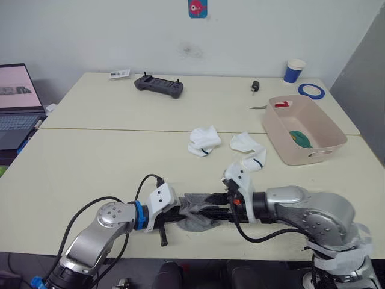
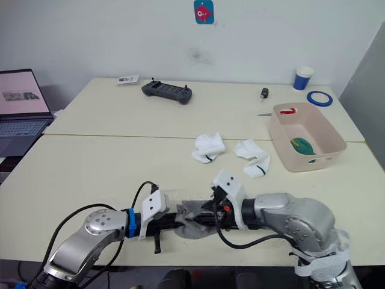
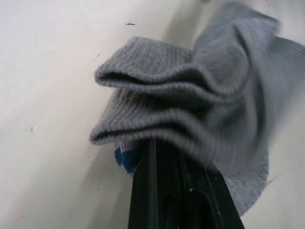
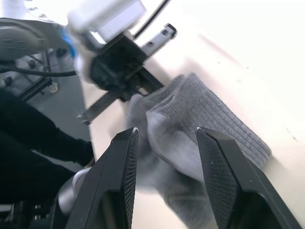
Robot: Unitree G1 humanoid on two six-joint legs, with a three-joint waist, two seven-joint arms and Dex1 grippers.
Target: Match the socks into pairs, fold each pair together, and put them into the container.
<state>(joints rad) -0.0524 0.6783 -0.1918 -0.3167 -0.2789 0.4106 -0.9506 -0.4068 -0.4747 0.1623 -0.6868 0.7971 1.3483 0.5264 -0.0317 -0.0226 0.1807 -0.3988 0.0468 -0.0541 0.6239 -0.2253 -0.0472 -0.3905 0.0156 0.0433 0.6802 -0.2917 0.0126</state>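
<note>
Grey socks [image 1: 198, 212] bunched at the near edge of the table [image 1: 90, 168], between the two grippers. Left gripper [image 1: 180, 212] clamped on one end of the grey bundle — ribbed folds draped over its closed black fingers in the left wrist view, a scrap of blue mark [image 3: 126, 160] peeking out beneath. Right gripper [image 4: 164, 157] spread, fingers apart and straddling the other end of the fabric without pinching it; nothing held.

Two white socks [image 1: 203, 141] [image 1: 249, 150] lying loose farther back, just beside each other, near the pink bin [image 1: 319, 147]. Something green [image 1: 299, 138] already at the bottom of the bin — judged to be the finished green pair.

Handling assessment: soft, light knit, no stiffness whatever; sags and creases under its own weight, slides easily on the smooth tabletop. Not fragile. Likely to unfold or split into two layers if taken by a single edge. Best pinched through all layers at once, across the middle of the folded bundle or at the cuff end where the ribbing gives bite. Free end liable to trail during transfer — worth lifting well over the bin wall.

Also noted, away from the work: controller [image 1: 159, 85], paper cup [image 1: 294, 70], tape roll [image 1: 311, 91], laptop [image 1: 18, 105].
</note>
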